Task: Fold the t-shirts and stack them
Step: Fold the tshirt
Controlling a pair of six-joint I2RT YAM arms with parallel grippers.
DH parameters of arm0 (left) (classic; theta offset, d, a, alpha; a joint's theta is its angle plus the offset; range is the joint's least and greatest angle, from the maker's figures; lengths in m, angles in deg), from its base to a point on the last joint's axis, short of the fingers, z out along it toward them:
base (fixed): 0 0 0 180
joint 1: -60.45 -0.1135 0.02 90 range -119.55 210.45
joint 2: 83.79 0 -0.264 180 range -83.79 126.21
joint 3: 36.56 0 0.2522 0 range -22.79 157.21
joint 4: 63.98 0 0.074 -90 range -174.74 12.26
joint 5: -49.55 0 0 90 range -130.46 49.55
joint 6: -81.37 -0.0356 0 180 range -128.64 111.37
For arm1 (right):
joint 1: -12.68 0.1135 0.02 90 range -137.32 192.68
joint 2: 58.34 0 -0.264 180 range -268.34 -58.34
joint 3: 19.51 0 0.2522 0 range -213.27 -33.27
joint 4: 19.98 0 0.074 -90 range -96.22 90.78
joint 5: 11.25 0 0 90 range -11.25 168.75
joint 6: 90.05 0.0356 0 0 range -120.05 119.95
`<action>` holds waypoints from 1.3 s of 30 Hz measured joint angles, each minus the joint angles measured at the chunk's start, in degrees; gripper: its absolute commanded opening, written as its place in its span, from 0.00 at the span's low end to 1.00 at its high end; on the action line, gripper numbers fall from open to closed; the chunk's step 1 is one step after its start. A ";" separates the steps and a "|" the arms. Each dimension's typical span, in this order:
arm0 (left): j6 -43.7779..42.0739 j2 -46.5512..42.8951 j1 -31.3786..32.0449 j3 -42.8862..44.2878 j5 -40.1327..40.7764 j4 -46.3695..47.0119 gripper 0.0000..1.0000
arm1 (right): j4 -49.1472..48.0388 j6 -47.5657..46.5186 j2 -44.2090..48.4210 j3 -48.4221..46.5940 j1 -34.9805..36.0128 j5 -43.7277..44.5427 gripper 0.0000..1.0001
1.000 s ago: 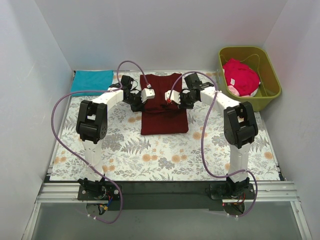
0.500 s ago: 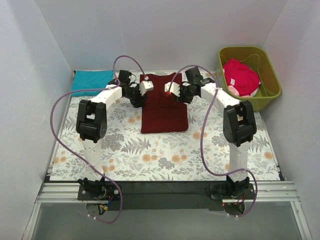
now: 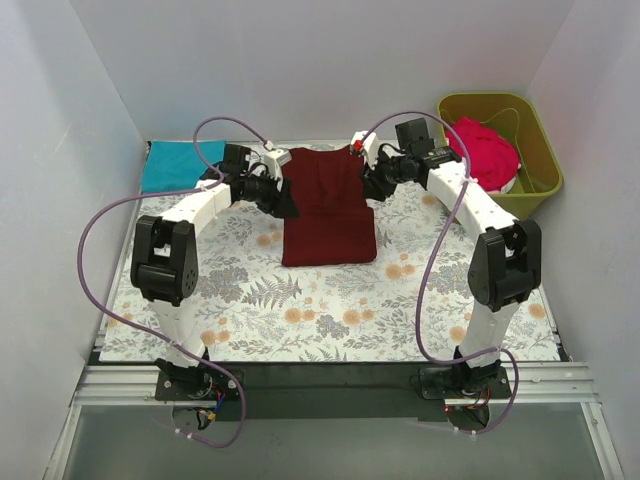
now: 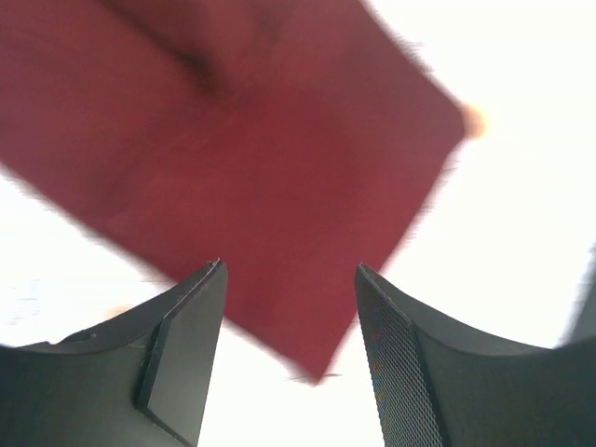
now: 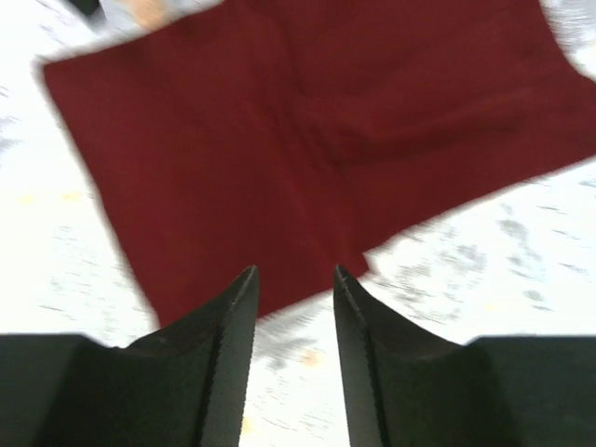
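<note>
We judge the job to be somewhat under halfway. The teal t-shirt (image 3: 181, 165) lies folded flat in the far left corner of the table (image 3: 300, 315), and we take it for the base of the stack. The maroon t-shirt (image 3: 328, 212) lies flat in the far middle of the table. It makes a long rectangle running from far to near, its sides apparently turned in already, and one side of its near end is wider than the rest. The red-pink t-shirt (image 3: 484, 150) sits bunched in the olive tub (image 3: 541, 192) at the far right, not yet unfolded or laid out.

The left pincer (image 4: 289, 265) hangs over the middle of the left edge of the maroon cloth. Its fingers (image 4: 186, 345) are spread, with nothing between them. The right pincer (image 5: 294, 268) hangs over the far right corner, likewise spread and empty. In both wrist views we see the maroon edge below the gap between the fingers, but the views are blurred and we cannot tell whether the tips touch the cloth.

We reckon that what is left is to take the two far corners and fold the maroon shirt across its length. It then goes onto the teal one. After that the red-pink shirt must be lifted from the tub, spread, folded and added on top.
</note>
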 measured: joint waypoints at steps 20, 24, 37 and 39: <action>32.11 -1.33 2.38 -28.72 -11.30 11.28 0.51 | -6.73 27.19 -10.32 22.75 -0.55 -19.41 0.34; 32.59 -1.57 1.77 -30.97 -14.01 11.32 0.52 | -10.80 29.20 -6.97 28.72 -0.81 -20.74 0.34; 23.87 -18.18 1.88 -26.18 -11.69 3.85 0.55 | 1.40 20.63 8.50 22.56 -2.10 -12.70 0.41; 22.47 -15.56 1.95 -20.52 -8.15 3.85 0.57 | 1.84 19.47 7.82 18.36 -3.08 -11.21 0.41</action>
